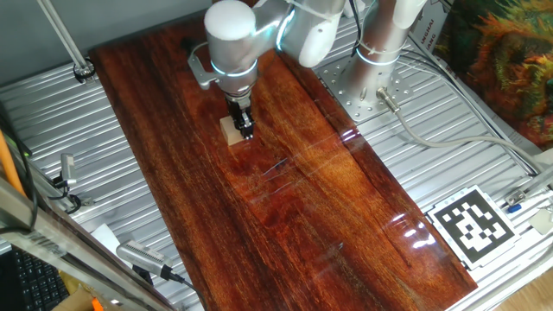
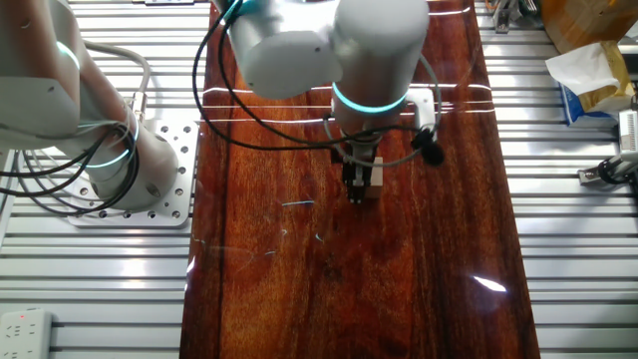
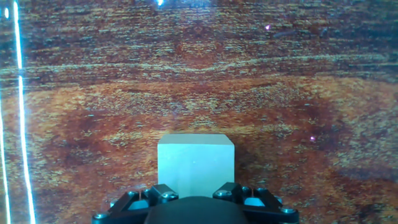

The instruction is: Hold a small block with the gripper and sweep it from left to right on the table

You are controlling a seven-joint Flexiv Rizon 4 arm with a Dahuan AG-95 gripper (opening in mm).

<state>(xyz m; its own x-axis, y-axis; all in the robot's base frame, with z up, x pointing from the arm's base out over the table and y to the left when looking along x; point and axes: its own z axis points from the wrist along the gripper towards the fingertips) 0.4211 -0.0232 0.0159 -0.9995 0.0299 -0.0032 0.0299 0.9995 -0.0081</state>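
- One small block (image 1: 230,130) on the table (image 1: 328,216), pale tan cube, sitting flat on the glossy reddish-brown board.
- Gripper (image 1: 244,130) points straight down at the block; black tip is at the block's side in one fixed view, with the cube showing just left of the fingers.
- Other fixed view: gripper (image 2: 357,185) low over the board, block (image 2: 377,175) showing as a pale sliver just right of the black tip, touching it.
- Hand view: block (image 3: 195,163) fills the lower centre, directly ahead of the gripper (image 3: 194,194); its near edge runs down between the two finger bases.
- Finger state: cannot tell for sure. Tips sit tight against the cube in all three views, but no view shows contact on both sides clearly enough to call it a firm grasp.
- Block position on the board: far half in the first fixed view, roughly mid-width, well away from either long edge.
- Arm: silver-white housing with a teal ring (image 2: 369,100) just above the wrist.
- Surroundings: ribbed grey metal surface (image 1: 432,155) around the board; black-and-white marker tag (image 1: 473,223) on it near the board's near right corner; white fixed column (image 1: 386,39) stands on a plate beside the board.
- Black cable (image 2: 269,140) loops from the arm over the board.
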